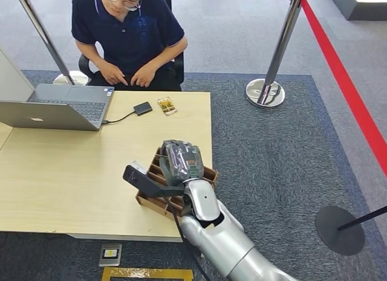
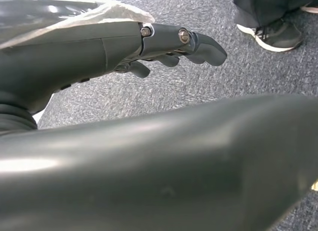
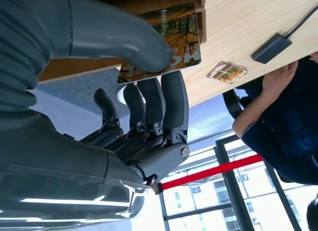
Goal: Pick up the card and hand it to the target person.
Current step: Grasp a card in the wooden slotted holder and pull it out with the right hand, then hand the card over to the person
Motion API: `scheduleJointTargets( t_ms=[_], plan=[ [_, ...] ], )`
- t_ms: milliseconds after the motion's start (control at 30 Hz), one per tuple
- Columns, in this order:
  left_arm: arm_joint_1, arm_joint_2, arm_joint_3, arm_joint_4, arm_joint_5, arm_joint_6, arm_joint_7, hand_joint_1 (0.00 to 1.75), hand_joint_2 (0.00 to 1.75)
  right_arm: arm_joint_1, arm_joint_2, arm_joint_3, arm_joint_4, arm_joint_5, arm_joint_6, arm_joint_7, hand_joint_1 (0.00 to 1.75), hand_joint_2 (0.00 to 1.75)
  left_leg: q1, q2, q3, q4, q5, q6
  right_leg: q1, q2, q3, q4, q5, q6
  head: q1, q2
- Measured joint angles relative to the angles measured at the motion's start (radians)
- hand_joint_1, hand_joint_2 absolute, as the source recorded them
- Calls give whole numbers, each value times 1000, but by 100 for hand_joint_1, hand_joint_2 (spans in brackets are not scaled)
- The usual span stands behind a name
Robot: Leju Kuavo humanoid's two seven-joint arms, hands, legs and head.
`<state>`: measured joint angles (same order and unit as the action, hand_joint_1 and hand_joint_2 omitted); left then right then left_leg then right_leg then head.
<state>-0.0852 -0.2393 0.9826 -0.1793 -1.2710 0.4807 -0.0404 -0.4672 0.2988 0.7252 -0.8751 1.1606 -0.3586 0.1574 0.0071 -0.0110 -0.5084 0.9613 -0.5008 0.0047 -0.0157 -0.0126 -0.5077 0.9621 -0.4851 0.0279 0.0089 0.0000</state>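
My right hand (image 1: 181, 160) is over a brown wooden card holder (image 1: 150, 199) at the table's front right edge. In the right wrist view the card (image 3: 184, 42), printed with an autumn forest picture, sticks out of the holder (image 3: 150, 0). The right hand (image 3: 150, 116) pinches it, thumb on one face and fingers on the other. The person (image 1: 130, 33) in a dark blue shirt sits at the far side of the table, hands at its edge. My left hand (image 2: 165, 42) hangs over grey carpet, fingers stretched out and holding nothing.
A second small card (image 1: 167, 105) and a black device (image 1: 143, 108) on a cable lie near the person. An open laptop (image 1: 54, 106) sits at the far left. Stanchion posts (image 1: 266, 90) stand on the carpet to the right. A shoe (image 2: 276, 35) is near my left hand.
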Motion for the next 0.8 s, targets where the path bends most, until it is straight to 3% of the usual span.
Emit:
scheduleJointTargets(
  t_ms=[467, 800],
  plan=[
    [0, 0, 2, 0, 6, 11, 7, 0, 0, -5, -4, 5, -74, -48, 6, -33, 128, 175, 0, 0, 0, 0, 0, 0, 0, 0, 0, 0, 0, 0, 0, 0],
    [0, 0, 2, 0, 5, 21, 2, 0, 0, -75, -11, 4, -107, -39, -1, -37, 130, 175, 0, 0, 0, 0, 0, 0, 0, 0, 0, 0, 0, 0, 0, 0]
  ],
)
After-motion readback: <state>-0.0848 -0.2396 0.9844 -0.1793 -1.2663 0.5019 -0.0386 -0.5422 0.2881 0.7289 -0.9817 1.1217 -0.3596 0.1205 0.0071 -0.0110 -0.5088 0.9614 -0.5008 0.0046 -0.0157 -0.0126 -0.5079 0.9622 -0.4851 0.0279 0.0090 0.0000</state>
